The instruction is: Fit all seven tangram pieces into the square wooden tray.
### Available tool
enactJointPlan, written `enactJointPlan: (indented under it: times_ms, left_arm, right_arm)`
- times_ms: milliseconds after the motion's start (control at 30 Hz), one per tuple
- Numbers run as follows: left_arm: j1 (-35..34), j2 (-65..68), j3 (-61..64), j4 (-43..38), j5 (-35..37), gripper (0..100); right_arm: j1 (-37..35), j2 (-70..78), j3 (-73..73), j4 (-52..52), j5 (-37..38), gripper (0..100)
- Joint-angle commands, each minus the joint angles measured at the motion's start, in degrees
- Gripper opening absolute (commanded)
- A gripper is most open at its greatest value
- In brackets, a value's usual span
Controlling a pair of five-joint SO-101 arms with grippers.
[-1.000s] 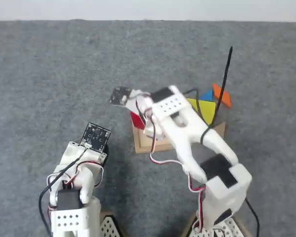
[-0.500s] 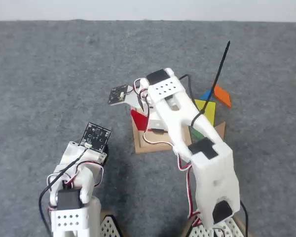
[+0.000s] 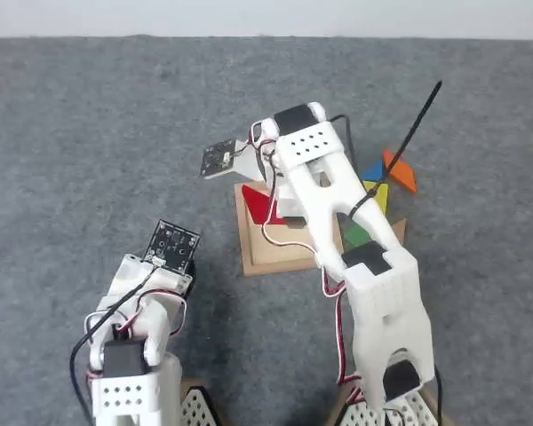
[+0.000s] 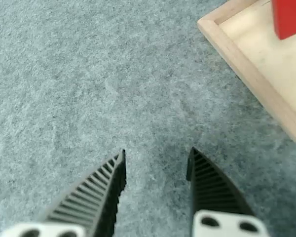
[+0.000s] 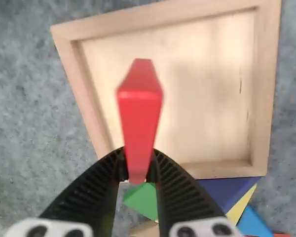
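Right wrist view: right gripper (image 5: 137, 170) pinches red piece (image 5: 139, 123) across its flat faces | high view: centre frame, over wooden tray (image 3: 275, 257) | we judge it light, rigid, possibly slick; keep the hold on the faces | left gripper (image 4: 155, 170) spread, empty

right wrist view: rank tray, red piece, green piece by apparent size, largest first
1. wooden tray
2. red piece, though it sits nearest the camera, so it looks inflated
3. green piece, only partly visible, so its rank is unsure
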Motion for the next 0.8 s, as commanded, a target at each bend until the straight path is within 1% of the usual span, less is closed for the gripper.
enactJointPlan:
  times_ms: [0, 167, 300, 767]
  left_arm:
    - [0.26, -0.7, -0.57, 0.35, 0.35, 19]
    - [0.26, -0.7, -0.57, 0.35, 0.35, 19]
    - [0.26, -0.7, -0.57, 0.35, 0.35, 19]
    - [0.26, -0.7, -0.57, 0.35, 0.35, 19]
  right_arm:
    - [0.84, -1.36, -2.9, 2.77, 0.79, 0.9]
    - [0.57, -1.45, 0.35, 3.03, 0.97, 0.8]
    - [0.57, -1.8, 4.57, 3.12, 3.34, 0.8]
    - [-0.04, -1.71, 5.98, 3.21, 3.34, 1.7]
